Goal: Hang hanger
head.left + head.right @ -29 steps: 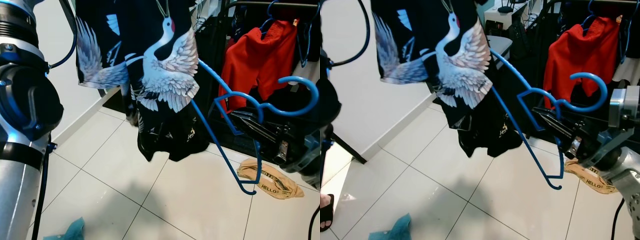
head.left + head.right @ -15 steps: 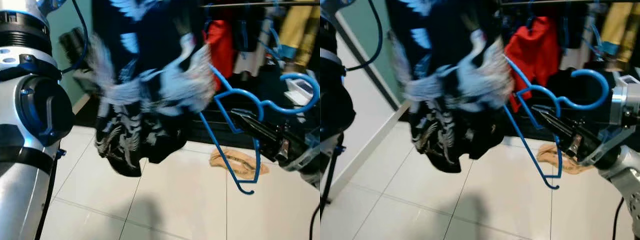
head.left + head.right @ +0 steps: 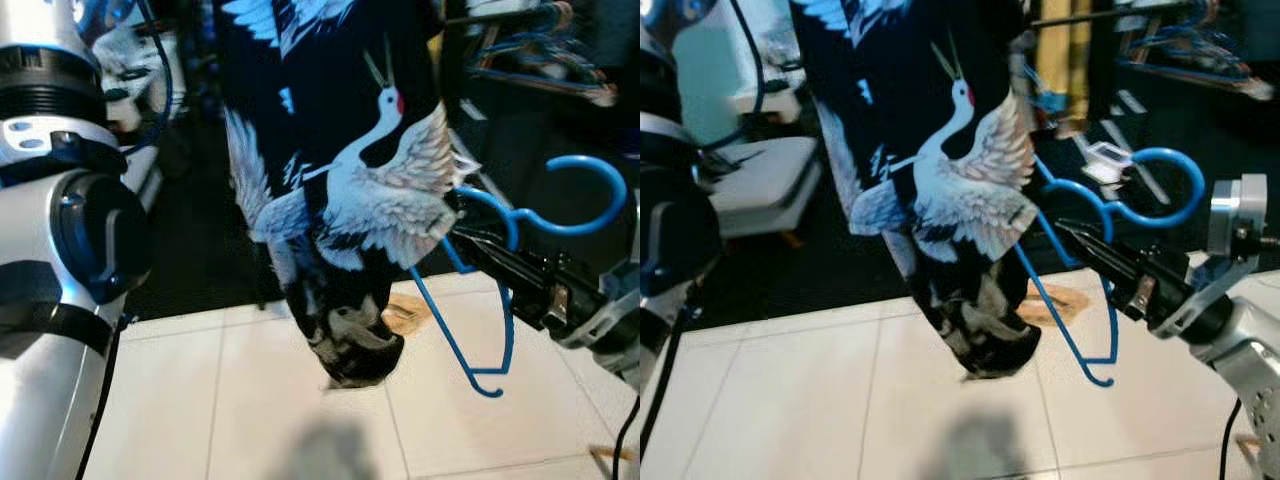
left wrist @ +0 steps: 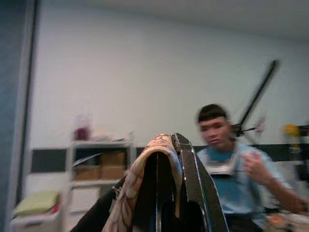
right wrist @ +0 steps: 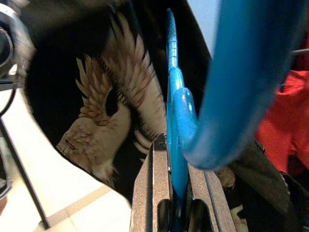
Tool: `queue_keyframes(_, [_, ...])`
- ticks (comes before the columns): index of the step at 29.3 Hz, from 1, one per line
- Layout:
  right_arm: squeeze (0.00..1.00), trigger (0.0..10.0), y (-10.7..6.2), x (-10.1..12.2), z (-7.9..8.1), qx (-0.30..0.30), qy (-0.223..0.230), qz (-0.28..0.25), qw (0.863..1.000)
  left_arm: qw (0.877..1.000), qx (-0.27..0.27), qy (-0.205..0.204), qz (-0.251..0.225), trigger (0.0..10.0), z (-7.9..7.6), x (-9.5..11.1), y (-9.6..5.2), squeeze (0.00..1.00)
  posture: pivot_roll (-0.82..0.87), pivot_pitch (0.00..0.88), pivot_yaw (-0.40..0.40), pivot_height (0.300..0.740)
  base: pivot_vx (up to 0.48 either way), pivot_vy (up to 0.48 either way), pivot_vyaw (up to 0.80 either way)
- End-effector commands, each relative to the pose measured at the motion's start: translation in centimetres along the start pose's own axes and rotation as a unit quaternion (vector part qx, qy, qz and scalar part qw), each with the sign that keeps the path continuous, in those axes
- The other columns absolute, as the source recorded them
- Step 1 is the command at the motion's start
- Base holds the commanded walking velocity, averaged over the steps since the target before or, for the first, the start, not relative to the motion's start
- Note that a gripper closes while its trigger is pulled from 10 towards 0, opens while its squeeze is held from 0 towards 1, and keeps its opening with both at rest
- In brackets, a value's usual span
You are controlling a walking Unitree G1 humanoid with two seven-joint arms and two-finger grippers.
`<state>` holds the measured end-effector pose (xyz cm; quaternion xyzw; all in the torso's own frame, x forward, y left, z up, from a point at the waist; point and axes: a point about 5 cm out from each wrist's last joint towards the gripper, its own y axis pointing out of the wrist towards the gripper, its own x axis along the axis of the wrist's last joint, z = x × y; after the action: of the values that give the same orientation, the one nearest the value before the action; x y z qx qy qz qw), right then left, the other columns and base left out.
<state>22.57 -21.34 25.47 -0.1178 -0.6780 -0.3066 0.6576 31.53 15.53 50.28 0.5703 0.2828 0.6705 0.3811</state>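
A black garment [image 3: 350,190] printed with white cranes hangs in front of me from high up on my left side. In the left wrist view, my left gripper [image 4: 166,145] is shut on its fabric [image 4: 140,179], which drapes over the fingers. At the right, my right gripper [image 3: 1065,232] is shut on a blue plastic hanger [image 3: 560,225] just below its hook. One hanger arm reaches in behind the garment's edge and the other slopes down toward the floor. The right wrist view shows the hanger neck [image 5: 176,121] clamped between the fingers [image 5: 149,193].
The floor [image 3: 250,400] is white tile. A tan bag [image 3: 1055,300] lies on it behind the garment. A dark rail with hangers [image 3: 540,70] stands at the back right, a white seat [image 3: 760,190] at the left. A person [image 4: 227,159] appears in the left wrist view.
The camera has swung round: the red clothes on the rack have left the view and a dark area lies behind. The garment swung and now hangs steadier. Both grips are unchanged.
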Motion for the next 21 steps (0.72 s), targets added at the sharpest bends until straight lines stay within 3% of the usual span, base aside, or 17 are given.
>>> queue_keyframes(1, [0.00,10.0,0.44,0.10,0.49,0.016,0.002,-0.002,1.000,1.000,-0.006,0.007,-0.009,10.0,-0.27,0.55,-0.26,0.00,-0.05,0.073,0.121,0.740,0.000,0.000,-0.75])
queue_keyframes(16, [0.00,10.0,0.55,-0.34,0.91,0.026,0.010,0.003,1.000,0.999,-0.021,-0.004,-0.027,10.0,-0.81,-0.14,-0.56,0.00,-0.05,0.082,0.121,0.740,0.000,0.000,-0.75])
queue_keyframes(21, [0.00,10.0,0.41,-0.56,1.24,0.035,0.013,0.009,0.999,0.999,-0.036,0.004,-0.024,10.0,-1.14,-0.20,-0.59,0.00,-0.05,0.082,0.121,0.740,0.000,0.000,0.00])
